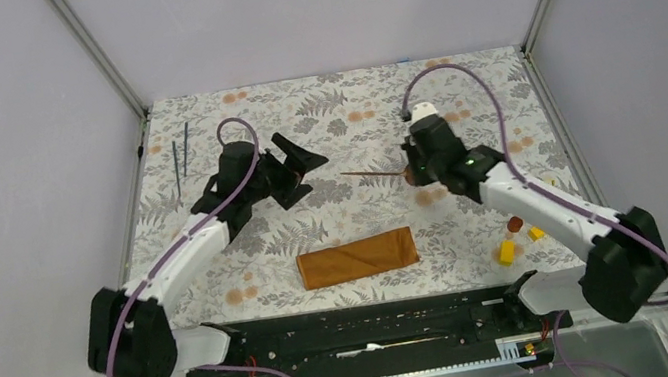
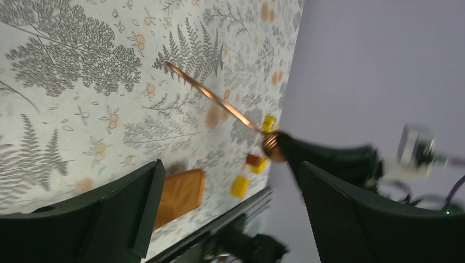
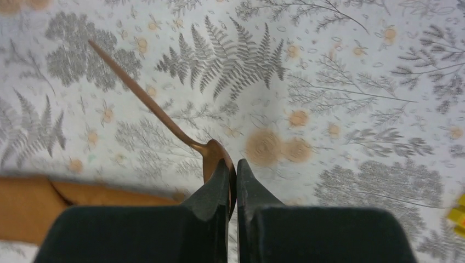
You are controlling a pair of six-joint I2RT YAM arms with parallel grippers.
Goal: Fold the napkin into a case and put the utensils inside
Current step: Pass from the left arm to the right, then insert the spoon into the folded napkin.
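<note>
Loading utensils is the step in hand, by my read. The napkin (image 1: 357, 258) lies folded as a flat strip case at 6 o'clock on the tablecloth (image 1: 364, 214), by the near edge, w/ nothing in it yet. Small yellow blocks (image 1: 506, 251) sit at 4 o'clock, well apart from it.

Further out at 3 o'clock, R gripper (image 3: 233, 170) has its jaws pinched together on the bowl of the copper spoon (image 3: 148, 101). The handle sticks out toward 9 o'clock and looks lifted off the cloth. L gripper (image 1: 312, 174) is just past centre, jaws wide apart, holding nothing, near the handle tip but not touching.

Farthest, the two dark grey rods (image 1: 180, 150) lie at 10 o'clock, untouched.

Next move, as I judge it: R arm takes the spoon down toward 6 o'clock, handle first into the pocket mouth. Can't tell from here which end opens. L prob needed to pin the cloth so the case doesn't slide. Rods after.
</note>
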